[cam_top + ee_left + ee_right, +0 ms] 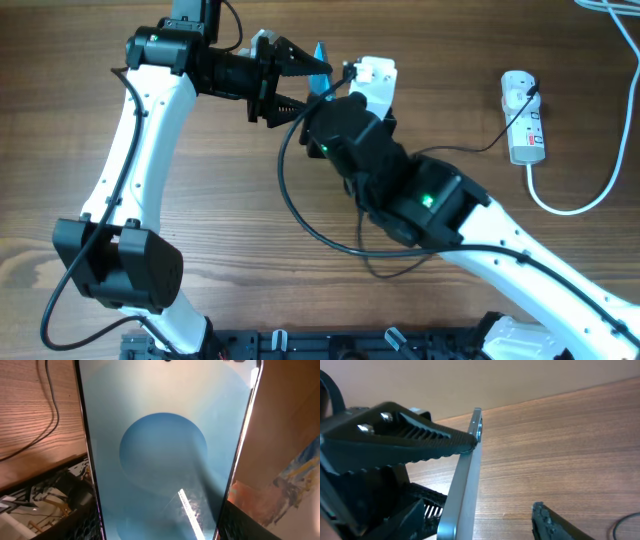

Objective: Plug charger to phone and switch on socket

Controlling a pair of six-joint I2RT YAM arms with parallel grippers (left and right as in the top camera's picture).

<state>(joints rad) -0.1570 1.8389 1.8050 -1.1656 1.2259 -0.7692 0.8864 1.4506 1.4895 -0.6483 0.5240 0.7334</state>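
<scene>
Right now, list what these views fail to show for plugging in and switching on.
the charger tip: overhead, its cable runs under the right arm; neither wrist shows it.
the phone port: left wrist frame cuts off its ends; right wrist shows only a side edge.
the socket switch: overhead, too small to read.
the right gripper: overhead, its arm covers it; it is partly open.
</scene>
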